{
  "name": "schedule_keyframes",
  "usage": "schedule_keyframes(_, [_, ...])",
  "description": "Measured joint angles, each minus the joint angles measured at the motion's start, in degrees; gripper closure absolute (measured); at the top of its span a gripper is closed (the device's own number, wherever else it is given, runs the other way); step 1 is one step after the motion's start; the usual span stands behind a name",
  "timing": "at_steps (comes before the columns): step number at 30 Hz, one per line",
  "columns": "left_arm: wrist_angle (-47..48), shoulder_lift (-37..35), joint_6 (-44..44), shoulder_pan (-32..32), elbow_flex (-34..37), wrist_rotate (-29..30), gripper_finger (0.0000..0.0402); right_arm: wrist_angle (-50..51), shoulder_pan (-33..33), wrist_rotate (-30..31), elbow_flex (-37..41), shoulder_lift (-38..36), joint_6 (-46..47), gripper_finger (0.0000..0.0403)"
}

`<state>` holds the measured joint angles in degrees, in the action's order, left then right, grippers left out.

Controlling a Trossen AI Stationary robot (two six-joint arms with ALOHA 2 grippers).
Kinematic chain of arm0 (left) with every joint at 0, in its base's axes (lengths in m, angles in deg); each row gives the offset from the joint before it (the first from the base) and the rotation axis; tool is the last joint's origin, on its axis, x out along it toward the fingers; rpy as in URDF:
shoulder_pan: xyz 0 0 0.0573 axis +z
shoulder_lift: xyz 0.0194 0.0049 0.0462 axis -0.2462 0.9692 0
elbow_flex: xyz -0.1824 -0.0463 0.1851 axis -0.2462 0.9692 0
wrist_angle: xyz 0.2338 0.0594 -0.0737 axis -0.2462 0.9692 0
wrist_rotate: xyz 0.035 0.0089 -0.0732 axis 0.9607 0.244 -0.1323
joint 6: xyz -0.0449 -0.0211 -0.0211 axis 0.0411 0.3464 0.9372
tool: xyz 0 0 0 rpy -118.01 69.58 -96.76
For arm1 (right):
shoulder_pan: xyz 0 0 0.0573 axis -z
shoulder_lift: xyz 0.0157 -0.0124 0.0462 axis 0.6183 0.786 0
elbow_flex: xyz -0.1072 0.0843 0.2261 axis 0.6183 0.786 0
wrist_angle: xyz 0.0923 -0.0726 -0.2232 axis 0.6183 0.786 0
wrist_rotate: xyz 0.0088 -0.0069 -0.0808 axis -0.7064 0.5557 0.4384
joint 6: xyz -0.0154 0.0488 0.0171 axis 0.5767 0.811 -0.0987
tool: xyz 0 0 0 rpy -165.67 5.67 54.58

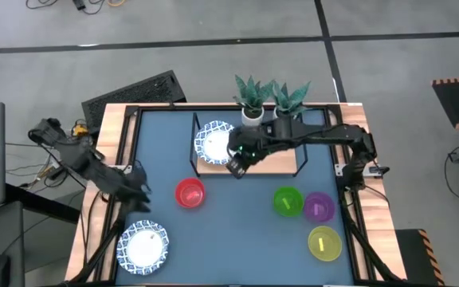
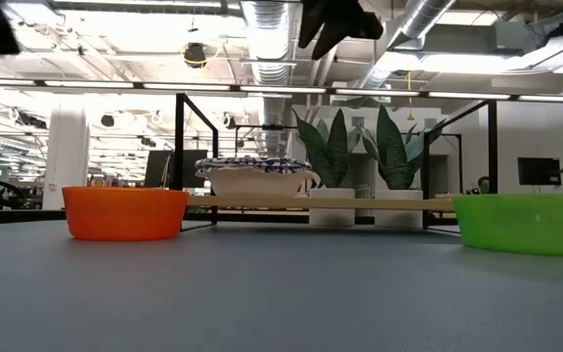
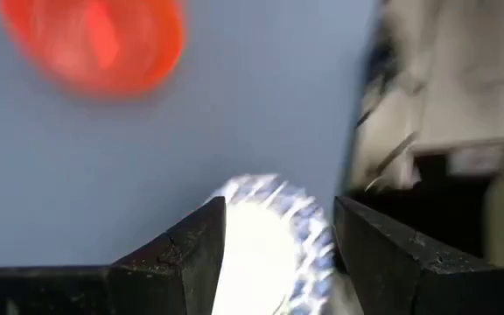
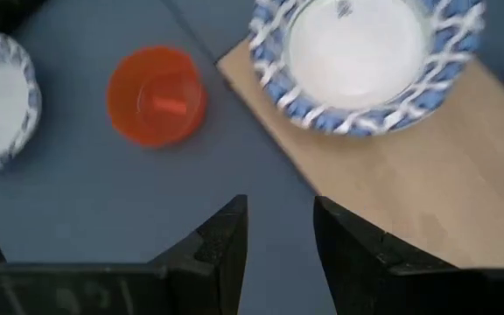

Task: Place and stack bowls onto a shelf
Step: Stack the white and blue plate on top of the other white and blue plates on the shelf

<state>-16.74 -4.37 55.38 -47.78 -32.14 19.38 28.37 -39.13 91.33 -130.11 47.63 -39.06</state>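
A white bowl with a blue patterned rim (image 1: 213, 142) (image 4: 366, 61) (image 2: 257, 174) sits on the left half of the light-wood shelf (image 1: 281, 163) (image 4: 401, 201). Another blue-rimmed bowl (image 1: 142, 245) (image 3: 274, 236) rests on the table near the near-left corner. A red bowl (image 1: 190, 193) (image 2: 125, 213) (image 4: 156, 94), green bowl (image 1: 288, 201) (image 2: 526, 223), purple bowl (image 1: 319, 206) and yellow bowl (image 1: 323, 242) stand on the tabletop. My left gripper (image 1: 138, 193) (image 3: 278, 236) is open, raised just beyond the near-left bowl. My right gripper (image 1: 236, 163) (image 4: 280, 236) is open above the shelf's front edge, empty.
Two potted plants (image 1: 252, 100) (image 1: 290, 100) stand behind the shelf at the table's far edge. The shelf's black wire frame (image 2: 179, 156) rises around the board. The right half of the board is bare wood. Blue tabletop (image 1: 237, 239) lies between the red and green bowls.
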Motion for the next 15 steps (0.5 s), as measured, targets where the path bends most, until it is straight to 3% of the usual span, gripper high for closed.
schedule_keyframes(6, [4.81, 7.36, 4.22, -1.16, 3.59, -5.12, 0.0205, 0.67, -2.39, 0.03, 0.0, 1.43, -0.05, 0.0246])
schedule_keyframes(11, [3.26, 11.87, 5.14, -5.22, 7.7, -11.5, 0.0205, 2.1, -3.74, 0.01, 0.04, 1.52, -0.17, 0.0246])
schedule_keyframes(15, [2.18, 15.47, 5.18, -8.36, 9.53, -11.38, 0.0205, 2.39, -4.49, 0.01, 0.04, 1.51, -0.17, 0.0246])
